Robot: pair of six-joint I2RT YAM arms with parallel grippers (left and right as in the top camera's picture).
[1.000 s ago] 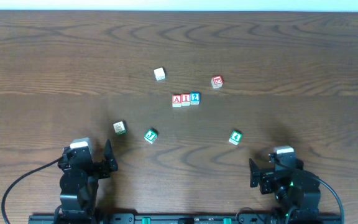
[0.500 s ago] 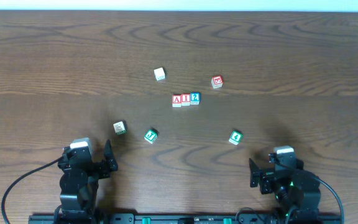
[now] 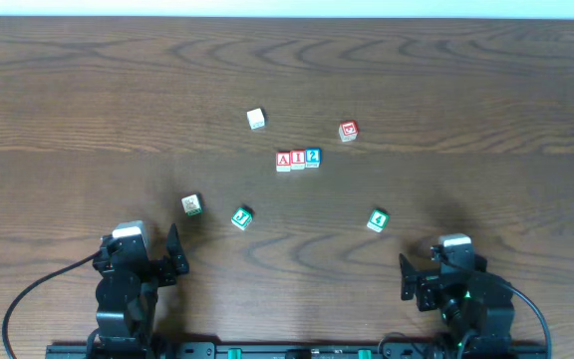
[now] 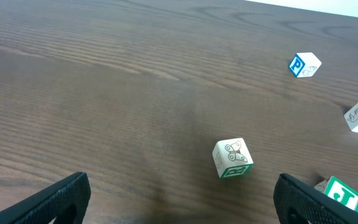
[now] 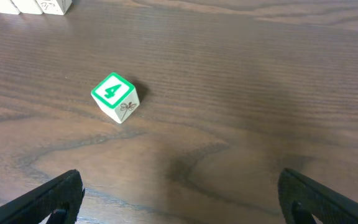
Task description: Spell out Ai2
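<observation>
Near the middle of the table [image 3: 486, 90], three blocks stand in one straight row, side against side: the A [image 3: 283, 161], the I [image 3: 298, 160] and the 2 [image 3: 312, 158], and from left to right they read Ai2. No claw is near this row.

Other blocks lie loose around it. A white block [image 3: 256, 120] sits behind the row to the left, and the left wrist view shows a blue P on its side. A red block [image 3: 348, 131] sits behind the row to the right, near it but apart. In front, to the left, are a butterfly block [image 4: 232, 158] and a green J block [image 3: 242, 217], near each other and not touching. In front, to the right, the 4 block [image 5: 115, 97] lies alone, turned at an angle, with a small insect drawing on its side.

Both arms are at the near edge of the table, well apart from all the blocks. The left gripper [image 4: 179, 190] has its fingers spread wide and holds nothing; the butterfly block is the closest one ahead of it. The right gripper [image 5: 179, 183] is also spread wide and empty, with the 4 block ahead of it, a little to the left
</observation>
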